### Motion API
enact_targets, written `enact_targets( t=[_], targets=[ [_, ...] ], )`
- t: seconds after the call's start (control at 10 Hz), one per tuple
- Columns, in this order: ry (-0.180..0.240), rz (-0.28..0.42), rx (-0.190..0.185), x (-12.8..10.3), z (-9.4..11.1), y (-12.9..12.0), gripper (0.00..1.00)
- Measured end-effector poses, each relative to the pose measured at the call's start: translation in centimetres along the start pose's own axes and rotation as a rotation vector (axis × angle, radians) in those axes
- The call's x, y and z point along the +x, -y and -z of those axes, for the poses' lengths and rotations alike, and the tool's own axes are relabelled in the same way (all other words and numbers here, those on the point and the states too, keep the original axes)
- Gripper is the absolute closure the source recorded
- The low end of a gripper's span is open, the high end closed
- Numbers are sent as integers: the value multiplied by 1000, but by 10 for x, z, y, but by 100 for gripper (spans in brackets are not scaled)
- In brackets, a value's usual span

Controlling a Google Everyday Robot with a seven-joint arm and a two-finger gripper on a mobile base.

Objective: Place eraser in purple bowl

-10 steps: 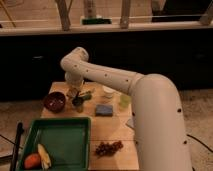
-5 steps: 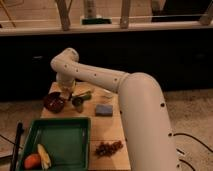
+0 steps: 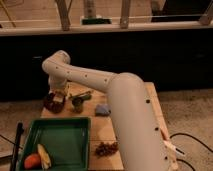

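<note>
The white arm (image 3: 100, 82) reaches left across the wooden table (image 3: 152, 107). A green tray (image 3: 62, 142) sits near-left (fruit inside). The gripper (image 3: 57, 96) hangs over the purple bowl (image 3: 51, 103) at far left; its fingers most likely grip something. A pale block, apparently the eraser (image 3: 59, 99), shows at the bowl.

Lab-like test room, wooden table (image 3: 150, 100), speckled floor (image 3: 190, 115), claw (image 3: 58, 96) over purple bowl (image 3: 50, 103)
</note>
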Motion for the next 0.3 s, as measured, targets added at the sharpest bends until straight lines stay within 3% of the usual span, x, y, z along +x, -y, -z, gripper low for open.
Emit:
enact_targets(
  t=[0.3],
  targets=[
    [33, 22, -16, -1, -14, 7, 98]
  ],
)
